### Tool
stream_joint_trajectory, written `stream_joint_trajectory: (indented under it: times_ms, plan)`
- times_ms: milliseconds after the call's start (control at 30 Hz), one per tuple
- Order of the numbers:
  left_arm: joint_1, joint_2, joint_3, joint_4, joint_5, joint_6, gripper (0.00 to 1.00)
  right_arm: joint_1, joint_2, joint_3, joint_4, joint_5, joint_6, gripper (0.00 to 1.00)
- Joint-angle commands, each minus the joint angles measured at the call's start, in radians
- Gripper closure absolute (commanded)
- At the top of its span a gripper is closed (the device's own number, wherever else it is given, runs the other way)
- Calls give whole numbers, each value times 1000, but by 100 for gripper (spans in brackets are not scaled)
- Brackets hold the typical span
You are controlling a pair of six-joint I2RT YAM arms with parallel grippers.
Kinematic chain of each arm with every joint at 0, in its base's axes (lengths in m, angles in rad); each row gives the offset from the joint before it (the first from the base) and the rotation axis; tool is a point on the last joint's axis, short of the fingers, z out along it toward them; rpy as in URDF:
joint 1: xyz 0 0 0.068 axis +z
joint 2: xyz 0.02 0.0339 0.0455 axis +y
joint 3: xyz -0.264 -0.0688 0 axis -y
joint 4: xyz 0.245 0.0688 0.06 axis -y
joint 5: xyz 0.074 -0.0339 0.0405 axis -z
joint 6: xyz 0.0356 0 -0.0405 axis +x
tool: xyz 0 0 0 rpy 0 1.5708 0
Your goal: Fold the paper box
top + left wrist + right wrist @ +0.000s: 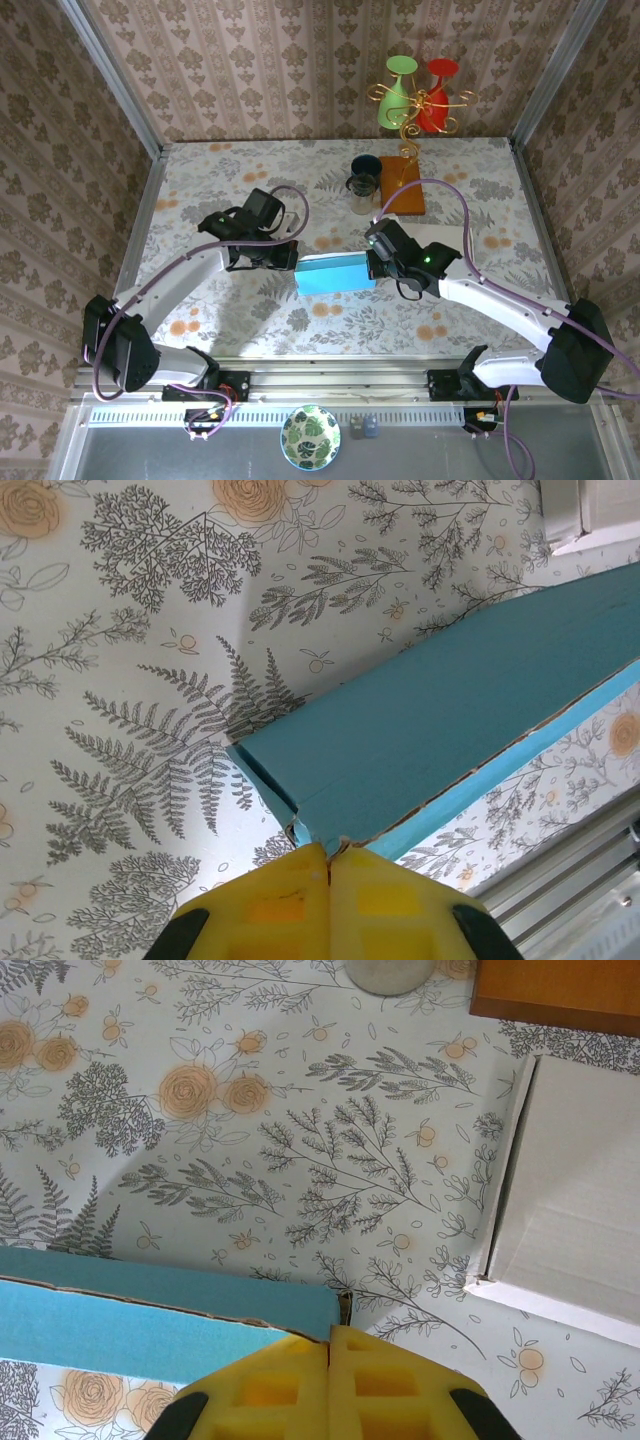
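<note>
You had the paper box (335,272) held up over the middle of the table (200,180), its long side running from 9 to 3 o'clock in the overhead view, and you had brought an arm to each end of it. The left gripper (292,256) sat at the 9 o'clock end with its yellow pads (270,910) pressed together. The box's frayed corner ran straight into the seam between them, so it looked nipped on the thin card wall rather than closed on nothing. The right gripper (377,262) mirrored it at the 3 o'clock end, its pads (390,1385) also together and the blue edge meeting their seam. That two-ended hold read as bracing: with both short ends pinched, the card could be held clear of the slick floral cloth while a panel was creased. From the left wrist the upper panel stood tilted with a gap under its lip, so the fold seemed only partly formed. The white carton (580,1210) at the box's 2 o'clock and the glass mug (362,190) at its 12 o'clock lay apart from it, which left you working room.
</note>
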Motion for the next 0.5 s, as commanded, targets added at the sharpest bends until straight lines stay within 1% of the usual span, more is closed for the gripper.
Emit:
stream_joint_trajectory:
  times_ms: [0, 200, 467]
  plan:
    - [-13, 10, 30, -18, 18, -77, 97, 14, 21, 13, -42, 6, 22, 100]
    - [-18, 4, 23, -1, -12, -114, 96, 14, 21, 9, -41, 6, 26, 100]
    - [-8, 15, 26, 23, 29, -157, 96, 15, 22, 9, -44, 6, 27, 100]
